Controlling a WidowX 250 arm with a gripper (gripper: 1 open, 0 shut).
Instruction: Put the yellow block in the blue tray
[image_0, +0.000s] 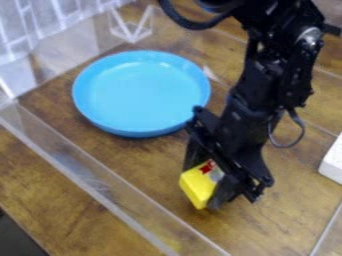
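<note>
Yellow block: held at the black tool (222, 176), its bright end (198, 186) pushing out past the fingers toward the lower left of the frame, a patch of red and white label showing beside them.

Tool: clamped on the yellow block, fingers closed about its upper part; the far finger's contact is hidden.

Blue tray: round, raised rim (82, 112), lying on the wooden surface (112, 182) up and to the left of the block in the frame, well apart from it.

Step in hand: carrying the block to the tray, by the look of it; whether it hangs just over the wood or still brushes it, the camera cannot settle.

Handling: best done by keeping the grip firm and lifting until the block's low end would pass above the rim, then crossing to the middle of the dish, lowering until it meets the floor and only then parting the fingers.

Risk: a low crossing could catch the rim and shove the light-looking dish or twist the block.

Block's pointing: free end toward the bottom of the frame, slightly left, seemingly tipped downward.

Long axis: appears to run from the fingers down to that free end; partly covered, so its exact slant is uncertain.
</note>
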